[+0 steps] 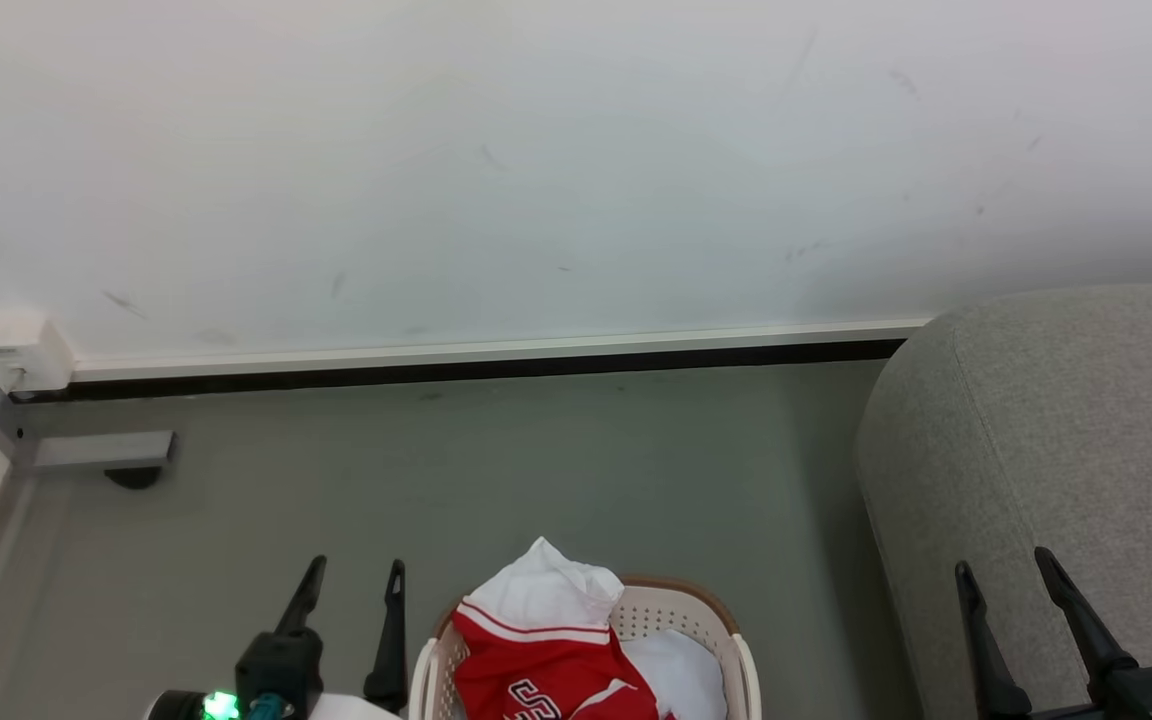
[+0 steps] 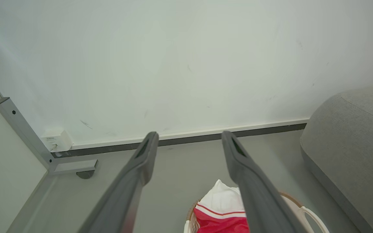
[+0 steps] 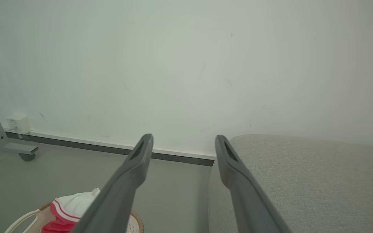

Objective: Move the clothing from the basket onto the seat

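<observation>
The cream-white basket (image 1: 736, 650) stands on the floor at the bottom middle of the head view, holding red and white clothing (image 1: 546, 650) with white lettering. The grey seat (image 1: 1056, 440) rises at the right. My left gripper (image 1: 354, 570) stands open just left of the basket, with nothing between its fingers. My right gripper (image 1: 1004, 565) stands open in front of the seat's near side, also holding nothing. The left wrist view has the clothing (image 2: 222, 210), the basket (image 2: 306, 213) and the seat (image 2: 351, 142). The right wrist view has the seat (image 3: 309, 181) and the clothing (image 3: 70, 207) at its lower left.
A white wall with a dark baseboard (image 1: 476, 368) runs across behind the grey floor (image 1: 536, 470). At the far left a grey metal frame foot with a caster (image 1: 106, 455) sits below a small white wall box (image 1: 21, 350).
</observation>
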You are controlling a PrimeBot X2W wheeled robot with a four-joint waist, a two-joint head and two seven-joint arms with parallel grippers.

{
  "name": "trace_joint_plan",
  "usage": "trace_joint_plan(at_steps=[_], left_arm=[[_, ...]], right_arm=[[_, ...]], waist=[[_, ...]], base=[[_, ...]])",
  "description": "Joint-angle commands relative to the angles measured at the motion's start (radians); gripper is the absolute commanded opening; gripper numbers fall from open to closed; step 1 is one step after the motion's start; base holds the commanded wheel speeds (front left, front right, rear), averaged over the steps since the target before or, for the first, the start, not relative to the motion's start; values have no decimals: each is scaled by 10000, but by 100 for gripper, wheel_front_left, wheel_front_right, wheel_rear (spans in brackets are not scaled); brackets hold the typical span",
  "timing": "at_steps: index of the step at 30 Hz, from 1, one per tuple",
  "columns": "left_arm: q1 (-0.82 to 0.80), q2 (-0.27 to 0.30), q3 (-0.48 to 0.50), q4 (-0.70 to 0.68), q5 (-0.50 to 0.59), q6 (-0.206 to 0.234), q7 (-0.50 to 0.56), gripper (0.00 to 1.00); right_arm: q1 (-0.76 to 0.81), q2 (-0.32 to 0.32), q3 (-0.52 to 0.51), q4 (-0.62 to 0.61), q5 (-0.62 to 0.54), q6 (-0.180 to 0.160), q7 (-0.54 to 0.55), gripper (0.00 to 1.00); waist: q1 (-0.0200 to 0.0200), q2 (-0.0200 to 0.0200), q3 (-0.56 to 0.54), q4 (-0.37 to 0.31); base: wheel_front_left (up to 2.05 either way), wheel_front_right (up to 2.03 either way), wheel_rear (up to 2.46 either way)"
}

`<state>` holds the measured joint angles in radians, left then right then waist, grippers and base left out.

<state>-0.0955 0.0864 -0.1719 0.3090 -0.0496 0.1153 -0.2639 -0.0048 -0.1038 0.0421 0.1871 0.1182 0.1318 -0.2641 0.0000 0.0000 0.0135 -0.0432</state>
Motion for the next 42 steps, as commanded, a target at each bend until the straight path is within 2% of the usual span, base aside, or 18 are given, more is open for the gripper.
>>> trace_joint_plan(at_steps=[1, 6, 11, 20, 29, 34, 36, 42], left_arm=[[4, 44, 6, 7, 143, 23, -11, 100], [-88, 8, -37, 73, 123, -68, -11, 100], [-324, -15, -169, 378, 21, -336, -11, 100], [-1116, -111, -654, 1846, -146, -949, 88, 100], [-2405, -301, -1469, 3336, -520, -1418, 1238, 100], [-3127, -331, -2209, 4249, -813, -1641, 2249, 100], [-3397, -340, -2599, 4422, -1221, -1660, 2563, 100], [-4117, -332, -3574, 5159, -2177, -1229, 3388, 100]], right_arm=[[63, -80, -9, -62, 6, -21, -7, 100], [9, -60, -52, -93, 30, -21, -7, 100], [-147, -52, -41, -125, 59, -21, -7, 100], [-396, -34, 25, -167, 97, -21, -5, 100], [-885, -40, 63, -241, 252, -21, -5, 100], [-1230, -48, 162, -310, 316, -21, -5, 100], [-1408, -31, 209, -352, 366, -21, -5, 100], [-2104, 43, 389, -502, 469, -21, -5, 100]], waist=[[0, 0, 8, -8], [0, 0, 94, -20], [0, 0, 244, -87], [0, 0, 568, -407], [0, 0, 1191, -892], [0, 0, 1762, -1217], [0, 0, 2072, -1380], [0, 0, 3193, -1895]], base=[[0, 0, 0], [0, 0, 0], [0, 0, 0], [0, 0, 0], [0, 0, 0], [0, 0, 0], [0, 0, 0], [0, 0, 0]])
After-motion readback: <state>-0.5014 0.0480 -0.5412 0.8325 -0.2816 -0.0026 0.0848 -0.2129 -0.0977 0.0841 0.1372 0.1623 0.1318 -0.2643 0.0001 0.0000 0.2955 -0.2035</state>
